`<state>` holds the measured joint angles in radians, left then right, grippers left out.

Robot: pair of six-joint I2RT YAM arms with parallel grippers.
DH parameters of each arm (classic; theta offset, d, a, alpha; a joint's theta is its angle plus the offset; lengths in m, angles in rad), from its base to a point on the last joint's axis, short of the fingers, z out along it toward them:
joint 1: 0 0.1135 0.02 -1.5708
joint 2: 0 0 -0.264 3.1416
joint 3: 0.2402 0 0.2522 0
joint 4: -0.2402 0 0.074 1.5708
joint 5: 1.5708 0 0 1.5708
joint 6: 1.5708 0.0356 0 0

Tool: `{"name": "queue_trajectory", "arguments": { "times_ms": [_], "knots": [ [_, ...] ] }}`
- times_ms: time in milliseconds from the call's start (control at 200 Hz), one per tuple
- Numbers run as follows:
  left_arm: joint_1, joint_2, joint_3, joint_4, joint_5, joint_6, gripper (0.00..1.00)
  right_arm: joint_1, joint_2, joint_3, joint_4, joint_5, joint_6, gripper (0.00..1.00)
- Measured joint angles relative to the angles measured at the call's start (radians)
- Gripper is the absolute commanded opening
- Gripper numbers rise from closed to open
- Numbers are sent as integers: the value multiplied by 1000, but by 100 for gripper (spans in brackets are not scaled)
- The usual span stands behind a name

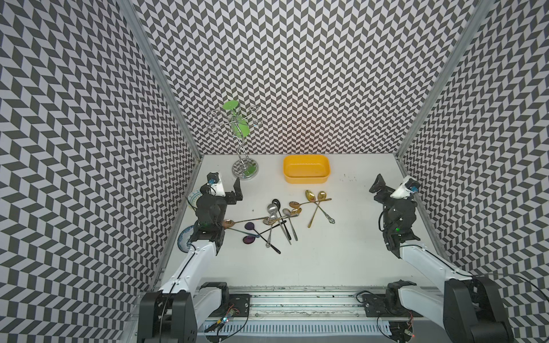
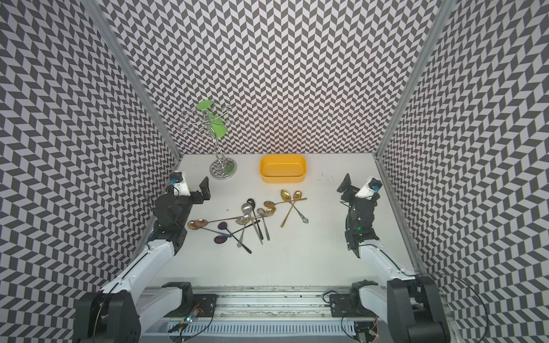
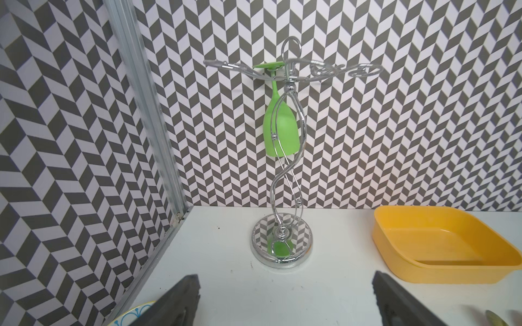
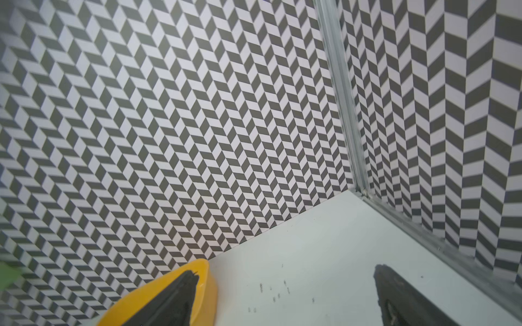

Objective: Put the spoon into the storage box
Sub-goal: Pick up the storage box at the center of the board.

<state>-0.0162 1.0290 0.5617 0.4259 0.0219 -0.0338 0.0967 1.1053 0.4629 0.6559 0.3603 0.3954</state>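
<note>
Nearest: one mounting rail (image 1: 297, 298) along the front edge, carrying two arm bases. One arm rises at each side of the white table (image 1: 341, 261). Both sit out by the side walls, which I judge is to leave the middle clear.

Left gripper (image 3: 285, 278): jaws spread wide, nothing between them, facing the rack. Right gripper (image 4: 286, 269): also spread and empty, facing the far right corner. In its wrist view one finger overlaps the box corner, but both top views show that gripper well apart from the box.

By the left wall, partly hidden under the left arm: one blue-rimmed plate (image 1: 184, 237) and one patterned bowl (image 1: 192, 197).

Mid-table, between the arms: spoons (image 1: 271, 208) in a loose heap. None is held and none is in the box. I count about twelve: gold, rose, silver, black and purple. The crossed handles prevent a firm count. Two gold spoons (image 1: 310, 195) lie crossed at the far right of the heap, nearest the box and clear of the main tangle. I judge them the easiest first pick.

Far: one storage box (image 1: 306, 179), yellow, open side up and empty, just beyond the heap. It sits centrally, probably so either arm can reach it. To its left stands one chrome rack (image 1: 245, 170) with one green glass (image 1: 240, 130) hung upside down by its foot. I judge these to be bystanders to the task.
</note>
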Motion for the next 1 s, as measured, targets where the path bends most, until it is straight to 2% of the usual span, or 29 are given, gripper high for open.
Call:
{"name": "queue_trajectory", "arguments": {
  "times_ms": [140, 401, 516, 621, 816, 1001],
  "knots": [
    [0, -38, 111, -202, 21, -25, 100, -9, -52, 31, -193, -61, 147, 99],
    [6, -136, 182, -460, 79, -19, 100, -8, -21, 183, -496, -229, 264, 99],
    [45, -219, 136, -465, 134, -9, 100, 20, 20, 258, -550, -273, 309, 99],
    [67, -259, 100, -473, 133, 12, 100, 81, 61, 293, -582, -278, 340, 99],
    [48, -258, 42, -449, 109, 40, 100, 231, 189, 400, -655, -233, 366, 99],
    [27, -257, -5, -422, 81, 56, 100, 308, 307, 527, -702, -173, 392, 99]
  ]
}}
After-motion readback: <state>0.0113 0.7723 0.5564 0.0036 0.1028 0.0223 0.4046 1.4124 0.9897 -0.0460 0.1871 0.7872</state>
